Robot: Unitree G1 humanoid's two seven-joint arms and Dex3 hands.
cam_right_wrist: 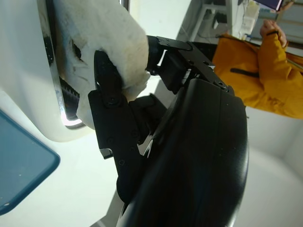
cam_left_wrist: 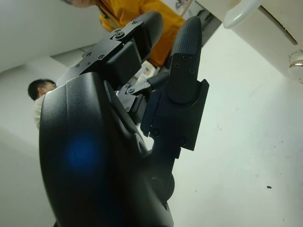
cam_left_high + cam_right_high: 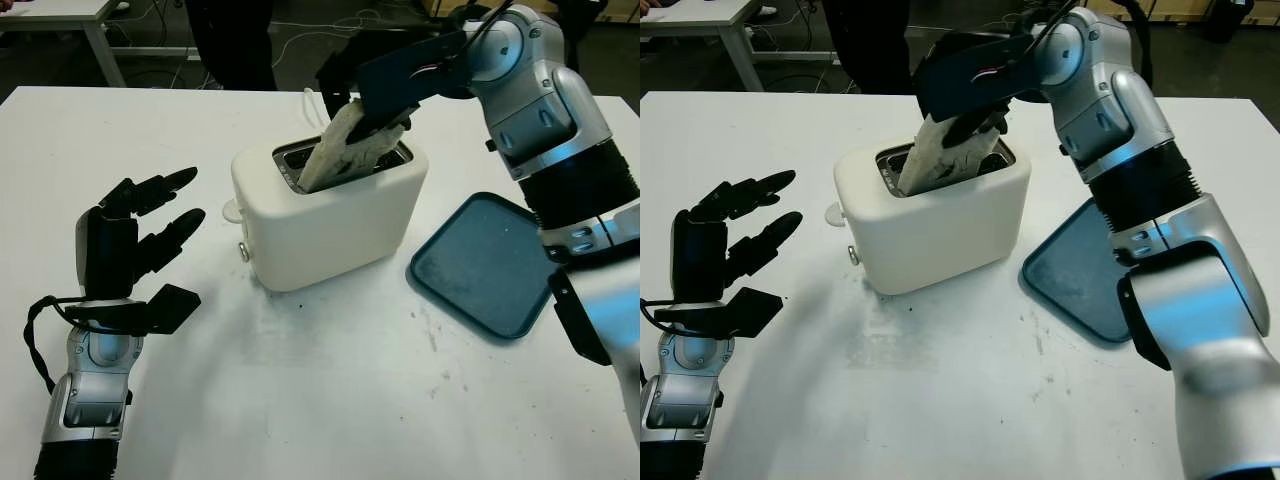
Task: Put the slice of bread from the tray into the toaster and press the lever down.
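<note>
I see a white table [image 3: 300,400] with dark specks | a second white table [image 3: 70,15] at far left | dark floor with trailing cables [image 3: 300,40] beyond | person in an orange jacket [image 1: 258,80] standing behind

White table [image 3: 300,400], cream toaster [image 3: 330,225] centre, blue tray [image 3: 480,270] beside it

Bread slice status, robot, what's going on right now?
Right hand shut on bread slice, slice tilted, partway into toaster slot. Left hand open, beside toaster. Tray bare. Nothing blocking.
</note>
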